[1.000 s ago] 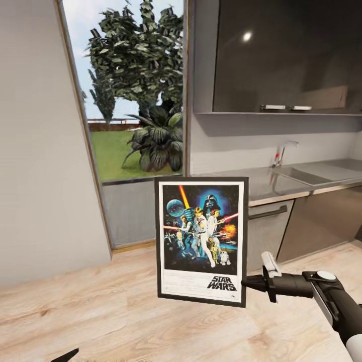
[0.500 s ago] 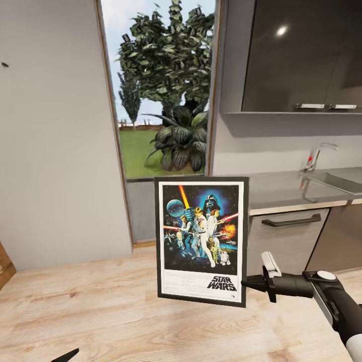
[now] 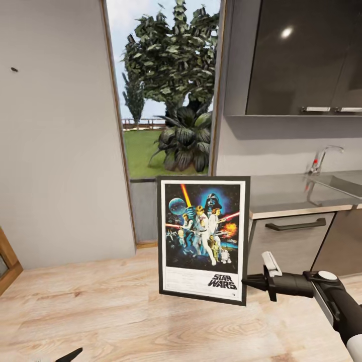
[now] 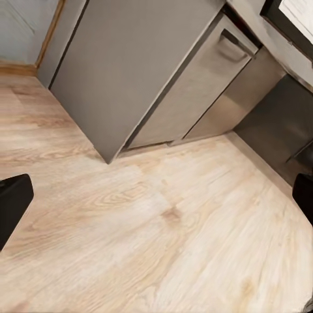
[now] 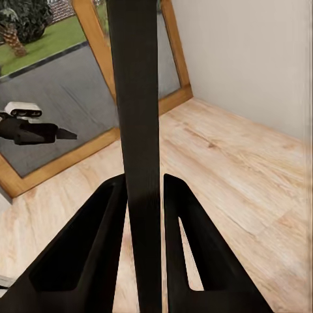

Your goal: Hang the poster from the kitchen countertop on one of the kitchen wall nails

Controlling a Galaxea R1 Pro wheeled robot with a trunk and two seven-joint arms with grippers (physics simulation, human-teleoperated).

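Gripping glossy black-framed poster (image 3: 203, 239) (upright) — right claw (image 3: 247, 282).

The right arm (image 3: 337, 301) reaches in from the lower right of the head view, forearm roughly level. Its end effector (image 3: 249, 282) is clamped on the poster's (image 3: 203, 239) lower right edge, holding it upright; in the right wrist view both fingers (image 5: 98, 254) press the black frame edge (image 5: 140, 143) between them. The left end effector's tip (image 3: 68, 356) shows low at the head view's bottom edge, its fingers (image 4: 12, 205) spread wide apart.
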